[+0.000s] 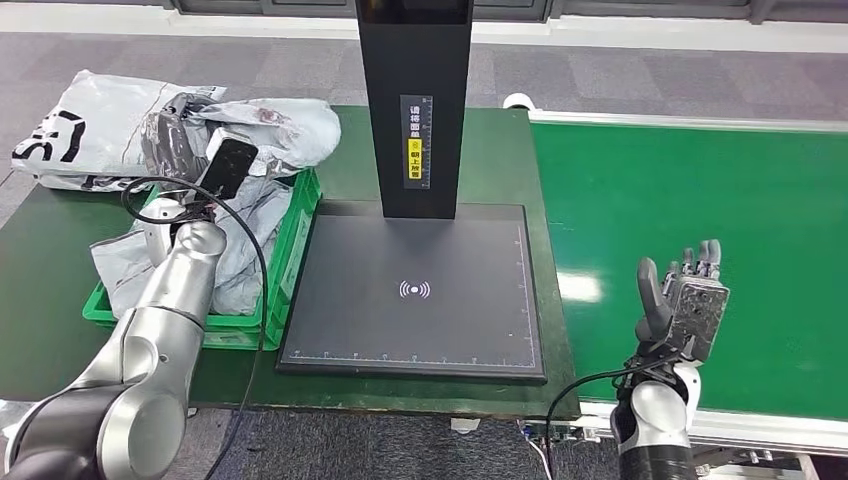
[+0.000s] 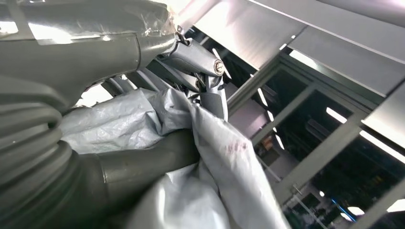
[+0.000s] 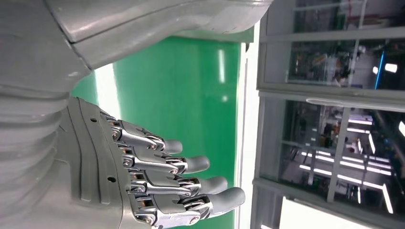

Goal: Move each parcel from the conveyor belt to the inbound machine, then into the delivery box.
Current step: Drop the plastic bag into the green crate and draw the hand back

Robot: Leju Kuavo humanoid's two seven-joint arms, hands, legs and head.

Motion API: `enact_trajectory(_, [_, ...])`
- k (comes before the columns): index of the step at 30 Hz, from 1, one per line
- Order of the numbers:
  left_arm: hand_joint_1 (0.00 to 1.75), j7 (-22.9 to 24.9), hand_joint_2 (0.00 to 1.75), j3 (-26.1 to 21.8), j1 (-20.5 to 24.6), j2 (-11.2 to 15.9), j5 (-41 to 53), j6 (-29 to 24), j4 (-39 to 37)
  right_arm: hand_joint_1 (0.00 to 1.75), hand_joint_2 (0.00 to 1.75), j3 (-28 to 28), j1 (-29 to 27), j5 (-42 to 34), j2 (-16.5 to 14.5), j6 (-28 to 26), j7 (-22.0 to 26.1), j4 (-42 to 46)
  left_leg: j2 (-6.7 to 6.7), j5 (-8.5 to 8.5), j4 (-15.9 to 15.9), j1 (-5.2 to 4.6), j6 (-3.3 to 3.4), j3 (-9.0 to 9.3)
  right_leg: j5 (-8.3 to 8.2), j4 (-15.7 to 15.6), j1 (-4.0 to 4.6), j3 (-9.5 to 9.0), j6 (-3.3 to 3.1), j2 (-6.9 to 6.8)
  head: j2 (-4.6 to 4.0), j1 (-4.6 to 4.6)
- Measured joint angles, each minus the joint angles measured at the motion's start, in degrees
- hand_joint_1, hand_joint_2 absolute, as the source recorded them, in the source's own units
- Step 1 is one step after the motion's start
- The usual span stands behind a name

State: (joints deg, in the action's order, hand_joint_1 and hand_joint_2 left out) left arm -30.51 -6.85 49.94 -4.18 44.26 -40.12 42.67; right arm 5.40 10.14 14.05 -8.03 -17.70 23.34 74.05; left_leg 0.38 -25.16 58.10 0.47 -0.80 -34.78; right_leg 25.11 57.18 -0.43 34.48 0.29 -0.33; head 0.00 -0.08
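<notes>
**Dropping a grey parcel into the crate, belt bare near the right hand**

Holding a crumpled grey poly-bag parcel (image 1: 255, 125) above the green crate (image 1: 290, 255), the left hand (image 1: 190, 120) has its fingers (image 2: 210, 88) clamped on the plastic; the left wrist view shows the film bunched between thumb and fingers. The parcel hangs over the crate's far end, touching the bags heaped there. Several other grey mailer bags (image 1: 235, 250) already lie in the crate, and a white bag (image 1: 90, 130) rests on the table just beside it, partly over the rim.

The scanner pad (image 1: 415, 290) of the inbound machine, with its black post (image 1: 415, 100), carries nothing. The green conveyor belt (image 1: 700, 200) shows no parcel on the stretch in view. The right hand (image 1: 685, 295) stands upright over the belt's near edge, fingers (image 3: 191, 164) straight and apart, holding nothing.

My reading: this parcel is at the last step, needing only release into the delivery box. A good share of the work looks done, judging by the pile. Whether more parcels are due I cannot tell, since the belt's upstream end lies out of frame; the right hand seems posed to take the next one.
</notes>
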Motion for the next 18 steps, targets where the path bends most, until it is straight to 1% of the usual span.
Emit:
enact_trajectory(2, [1.75, -0.04, 1.75, -1.81, -0.14, -0.03, 1.74, -0.01, 0.70, 0.00, 1.75, 0.25, -0.05, 0.00, -0.10, 0.04, 0.00, 0.43, -0.03, 0.00, 0.00, -0.04, 0.01, -0.01, 0.00, 0.00, -0.03, -0.01, 0.00, -0.02, 0.00, 0.00])
enact_trajectory(7, [1.75, -0.71, 1.75, -5.50, -0.88, -1.29, 7.77, -0.01, 1.59, 0.00, 1.75, 0.39, -0.10, -0.04, -0.21, 0.15, 0.35, 0.41, -0.08, -0.01, 0.00, -0.06, 0.01, -0.04, 0.00, -0.01, -0.05, -0.01, 0.00, -0.09, 0.00, 0.00])
enact_trajectory(9, [1.75, 0.01, 1.75, -7.08, -1.00, -1.47, 10.23, -0.01, 1.68, 0.00, 1.75, 0.39, -0.12, -0.32, -0.21, 0.19, 0.85, 0.22, -0.08, -0.01, 0.00, -0.06, 0.01, -0.06, 0.00, 0.00, -0.04, 0.00, 0.00, -0.09, 0.00, 0.00])
enact_trajectory(11, [1.75, 1.84, 1.75, -8.79, -1.02, -1.44, 12.55, -0.01, 1.67, 0.00, 1.75, 0.39, -0.03, -0.64, -0.21, 0.21, 1.17, -0.06, -0.06, -0.01, 0.00, -0.06, 0.01, -0.07, 0.00, 0.01, -0.04, 0.02, 0.00, -0.08, 0.00, 0.01])
enact_trajectory(13, [1.75, 5.75, 1.75, -10.56, -0.93, -0.95, 15.98, 0.00, 1.16, 0.00, 1.75, 0.39, 0.23, -0.86, -0.21, 0.21, 1.16, -0.31, -0.03, -0.01, -0.01, -0.06, 0.01, -0.06, 0.00, 0.01, -0.04, 0.04, 0.00, -0.06, 0.00, 0.01])
enact_trajectory(15, [1.75, 11.53, 1.75, -11.80, -0.38, 0.35, 20.44, 0.36, -1.41, 0.00, 1.75, 0.39, 0.49, -0.98, -0.21, 0.13, 1.08, -0.45, -0.01, 0.00, -0.01, -0.06, 0.00, -0.03, 0.00, 0.02, -0.03, 0.07, 0.00, -0.02, 0.00, 0.00])
enact_trajectory(17, [1.75, 17.38, 1.75, -12.11, 0.34, 1.98, 24.39, 2.11, -5.74, 0.00, 1.75, 0.41, 0.55, -0.98, -0.21, 0.07, 0.93, -0.44, -0.01, 0.01, -0.01, -0.06, -0.03, -0.01, 0.01, 0.04, -0.03, 0.08, -0.02, 0.00, 0.00, -0.01])
enact_trajectory(18, [1.75, 19.81, 1.75, -12.07, 0.53, 2.71, 26.08, 3.84, -7.80, 0.00, 1.75, 0.46, 0.54, -0.86, -0.21, 0.07, 0.77, -0.37, -0.01, 0.02, -0.01, -0.06, -0.04, -0.01, 0.02, 0.05, -0.02, 0.08, -0.02, 0.00, 0.00, -0.01])
